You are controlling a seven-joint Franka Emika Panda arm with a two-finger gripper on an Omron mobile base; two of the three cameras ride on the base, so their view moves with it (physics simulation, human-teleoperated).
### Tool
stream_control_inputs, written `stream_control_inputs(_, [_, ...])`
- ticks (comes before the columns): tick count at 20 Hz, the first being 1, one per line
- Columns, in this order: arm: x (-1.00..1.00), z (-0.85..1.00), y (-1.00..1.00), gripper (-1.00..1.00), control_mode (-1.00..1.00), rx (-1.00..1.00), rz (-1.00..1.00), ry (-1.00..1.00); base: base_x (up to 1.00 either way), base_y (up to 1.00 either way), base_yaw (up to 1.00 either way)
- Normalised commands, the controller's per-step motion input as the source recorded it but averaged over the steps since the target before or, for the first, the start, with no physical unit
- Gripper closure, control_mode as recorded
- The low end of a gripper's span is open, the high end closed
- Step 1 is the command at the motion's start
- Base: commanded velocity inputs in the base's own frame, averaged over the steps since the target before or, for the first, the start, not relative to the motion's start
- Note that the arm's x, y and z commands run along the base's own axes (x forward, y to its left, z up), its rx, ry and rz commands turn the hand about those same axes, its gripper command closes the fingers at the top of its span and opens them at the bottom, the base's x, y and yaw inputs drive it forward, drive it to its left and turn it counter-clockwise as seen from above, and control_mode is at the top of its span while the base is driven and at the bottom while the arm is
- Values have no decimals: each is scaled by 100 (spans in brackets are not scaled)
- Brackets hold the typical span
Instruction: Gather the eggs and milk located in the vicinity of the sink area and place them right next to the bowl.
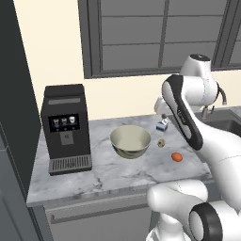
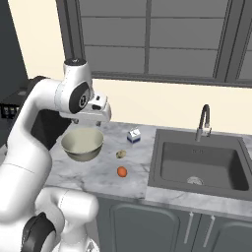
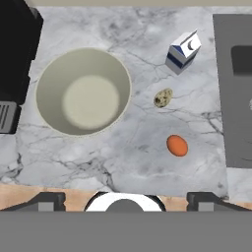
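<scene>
We see a glossy white arm (image 1: 188, 117) built of fat, rounded segments, with dark grey-black bands and caps at the joints. There's a black stripe sweeping along one link, a dark ring on the lower joint (image 1: 207, 225), and up top a rounded white wrist (image 2: 78, 93) with a dark circular cap and a boxy white hand block (image 2: 98, 110).
</scene>
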Motion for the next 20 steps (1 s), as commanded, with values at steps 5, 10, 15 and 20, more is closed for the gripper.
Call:
stream_control_inputs(5, [-21, -12, -22, -100, -100, 0, 0, 0, 0, 0, 0])
stream_control_inputs(10, [-17, -28, -28, -100, -100, -1, 1, 0, 0, 0, 0])
stream_control_inputs(15, [-5, -40, -24, -100, -100, -5, 1, 0, 0, 0, 0])
stream_control_inputs(20, [0, -45, -20, -100, -100, -6, 1, 0, 0, 0, 0])
